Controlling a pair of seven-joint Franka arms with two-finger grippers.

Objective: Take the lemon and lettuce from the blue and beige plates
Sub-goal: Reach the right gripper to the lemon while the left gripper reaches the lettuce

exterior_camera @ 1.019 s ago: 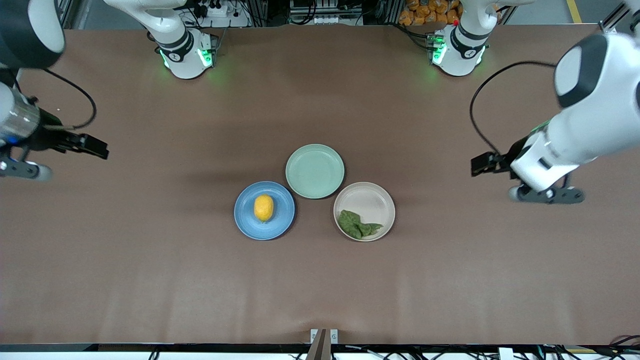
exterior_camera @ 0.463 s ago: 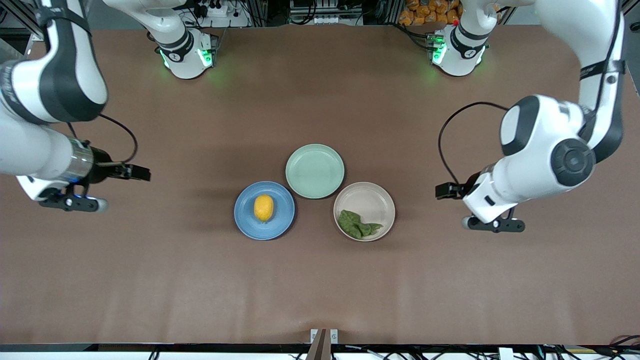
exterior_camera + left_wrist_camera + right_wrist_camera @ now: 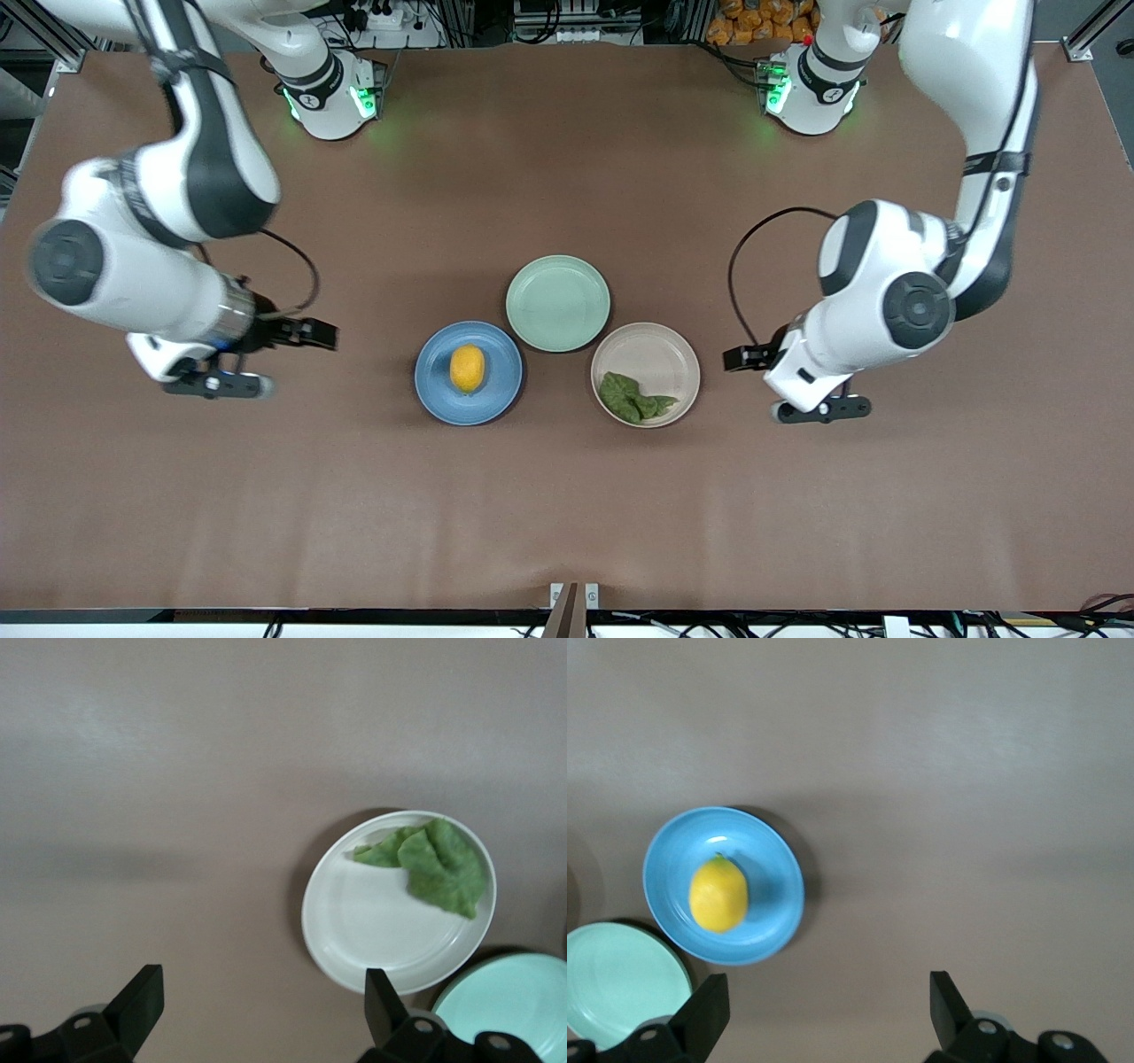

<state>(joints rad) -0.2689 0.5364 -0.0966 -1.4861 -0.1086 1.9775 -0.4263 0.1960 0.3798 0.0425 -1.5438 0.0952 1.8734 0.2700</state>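
Two foods sit on plates: a smooth yellow lemon on the blue plate, crumpled green lettuce on the beige plate's near edge. Green plate bare. Left gripper and right gripper hover over bare table, jaws spread, holding nothing.

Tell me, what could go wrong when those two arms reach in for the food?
The lemon is rounded and lies loose on the blue plate, so it may roll from the right gripper's open jaws. The lettuce lies flat near the beige plate's rim, so the left gripper might nudge or tip that plate. The green plate sits beside both and could get bumped.
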